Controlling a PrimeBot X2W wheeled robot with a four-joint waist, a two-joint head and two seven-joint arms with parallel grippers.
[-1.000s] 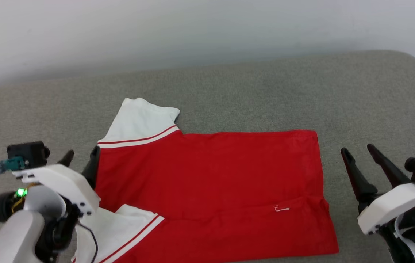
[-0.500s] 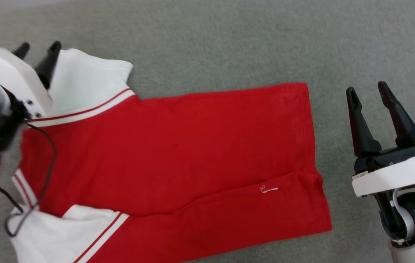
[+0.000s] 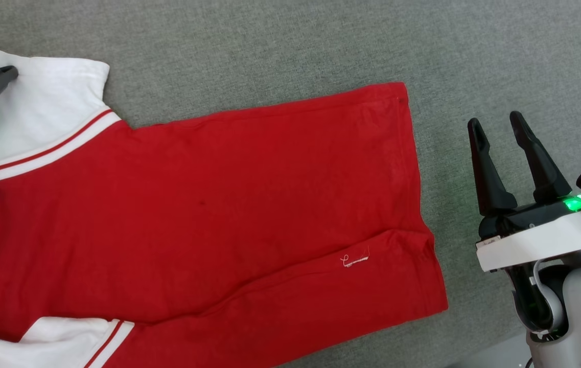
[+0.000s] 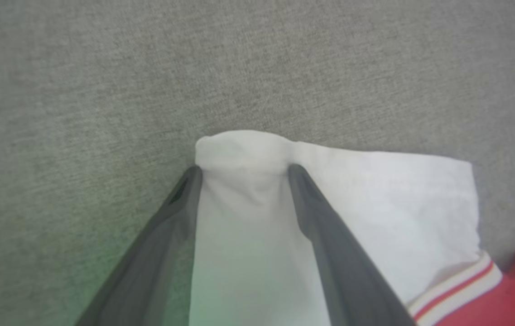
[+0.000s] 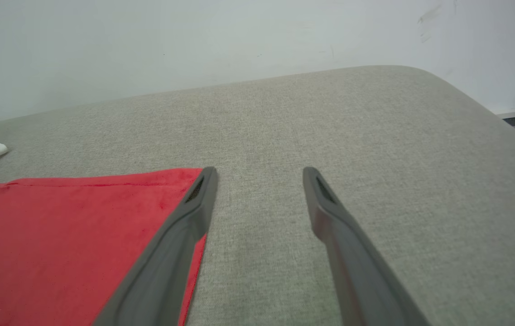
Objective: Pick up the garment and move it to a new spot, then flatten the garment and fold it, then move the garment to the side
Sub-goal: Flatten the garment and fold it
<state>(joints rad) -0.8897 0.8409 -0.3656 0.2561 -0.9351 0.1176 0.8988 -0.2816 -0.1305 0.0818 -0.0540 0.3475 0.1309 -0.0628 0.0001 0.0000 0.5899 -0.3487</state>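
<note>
Closest in, the right gripper (image 3: pixel 495 121) hung just off the hem end of the jersey T-shirt (image 3: pixel 249 194), jaws spread wide, nothing in them. The shirt lay flat on the grey padded surface (image 3: pixel 290 46), plain red side up. Its near long edge looked folded over already, near sleeve (image 3: pixel 40 342) included. So I'd say moving and flattening were done and the folding was partway. Further back, the left gripper (image 4: pixel 246 168) had its jaws apart, straddling the corner of the far white sleeve (image 3: pixel 50 102), not clamped. Left to do: far side, crosswise folds, then shifting it aside.
</note>
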